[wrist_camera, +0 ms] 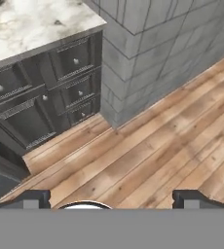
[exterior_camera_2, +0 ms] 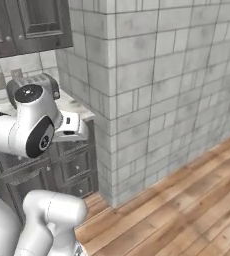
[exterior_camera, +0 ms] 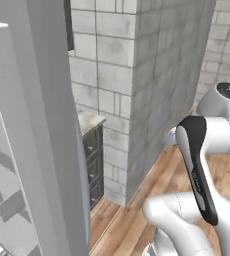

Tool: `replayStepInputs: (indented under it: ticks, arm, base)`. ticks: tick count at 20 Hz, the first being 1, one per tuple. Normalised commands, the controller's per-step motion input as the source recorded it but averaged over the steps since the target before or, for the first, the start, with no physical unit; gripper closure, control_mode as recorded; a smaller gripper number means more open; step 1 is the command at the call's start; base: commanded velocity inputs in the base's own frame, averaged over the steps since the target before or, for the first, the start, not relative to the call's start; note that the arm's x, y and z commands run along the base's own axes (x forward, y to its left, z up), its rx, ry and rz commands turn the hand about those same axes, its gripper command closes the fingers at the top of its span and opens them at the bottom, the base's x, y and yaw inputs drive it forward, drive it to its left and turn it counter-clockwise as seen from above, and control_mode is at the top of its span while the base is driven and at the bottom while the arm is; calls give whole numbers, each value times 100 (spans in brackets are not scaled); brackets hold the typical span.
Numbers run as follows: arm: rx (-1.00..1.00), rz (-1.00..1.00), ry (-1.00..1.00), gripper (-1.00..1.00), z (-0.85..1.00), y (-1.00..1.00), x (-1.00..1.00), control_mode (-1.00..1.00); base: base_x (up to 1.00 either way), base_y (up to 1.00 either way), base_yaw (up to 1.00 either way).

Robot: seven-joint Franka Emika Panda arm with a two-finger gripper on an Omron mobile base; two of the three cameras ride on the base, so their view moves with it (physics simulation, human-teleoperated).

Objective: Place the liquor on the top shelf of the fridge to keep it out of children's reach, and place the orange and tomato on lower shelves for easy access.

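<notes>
My gripper (wrist_camera: pixel 112 200) points down at the wooden floor (wrist_camera: pixel 158 141). Its two dark fingertips (wrist_camera: pixel 36 198) stand far apart, open, with nothing between them. At the left of the left base view rises a tall grey panel (exterior_camera: pixel 52 150) with a white, grey-banded inner side; it looks like the fridge's opened door. The liquor, the orange, the tomato, the top shelf and the lower shelves are out of view. My white arm (exterior_camera_2: pixel 32 130) is folded in front of the base, its hand toward the cabinet.
A dark drawer cabinet (wrist_camera: pixel 65 78) with a marble counter (wrist_camera: pixel 31 24) stands against a grey tiled pillar (exterior_camera_2: pixel 152 90). Dark upper cabinets (exterior_camera_2: pixel 27 25) hang above it. A silver appliance (exterior_camera_2: pixel 39 80) sits on the counter behind my arm. Wooden floor stretches to the right.
</notes>
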Motion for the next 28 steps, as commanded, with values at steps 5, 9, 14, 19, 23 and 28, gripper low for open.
replayStepInputs:
  ticks: [5,9,14,19,23,28]
  arm:
    - [0,0,0,-100,0,0,0,100]
    - [0,0,0,-100,0,0,0,100]
    - [0,0,0,-100,0,0,0,100]
    - [0,0,0,-100,0,0,0,100]
    - [0,0,0,-100,0,0,0,100]
    - [0,0,0,-100,0,0,0,100]
  base:
    - [74,-3,53]
    - [67,0,55]
    - [74,0,53]
    - [76,-1,49]
    - [73,-19,48]
    - [63,-41,50]
